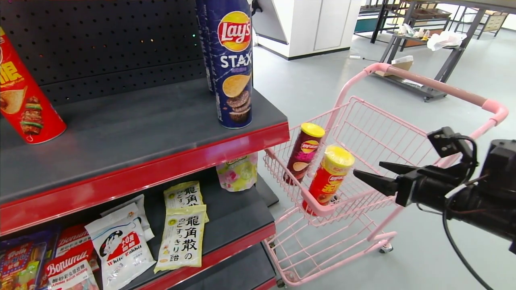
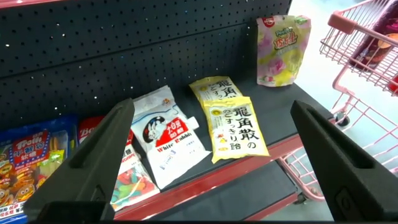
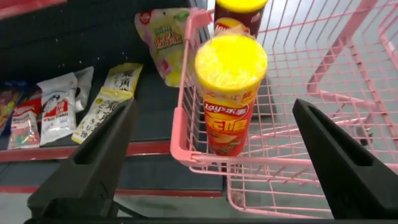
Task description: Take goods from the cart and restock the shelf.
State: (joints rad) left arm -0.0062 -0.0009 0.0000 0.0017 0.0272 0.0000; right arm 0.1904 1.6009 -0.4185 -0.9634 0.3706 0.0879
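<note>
A pink cart stands right of the shelf and holds two upright chip cans. One is red with a yellow lid, the other maroon behind it. My right gripper is open, level with the red can's top and just right of it, not touching. The upper shelf board carries a tall blue chip can and a tilted red can. In the left wrist view my left gripper is open and holds nothing, facing the lower shelf.
Snack bags lie on the lower shelf: a white bag, yellow packets and a green-pink pouch standing near the cart's rim. Metal tables stand far behind on open grey floor.
</note>
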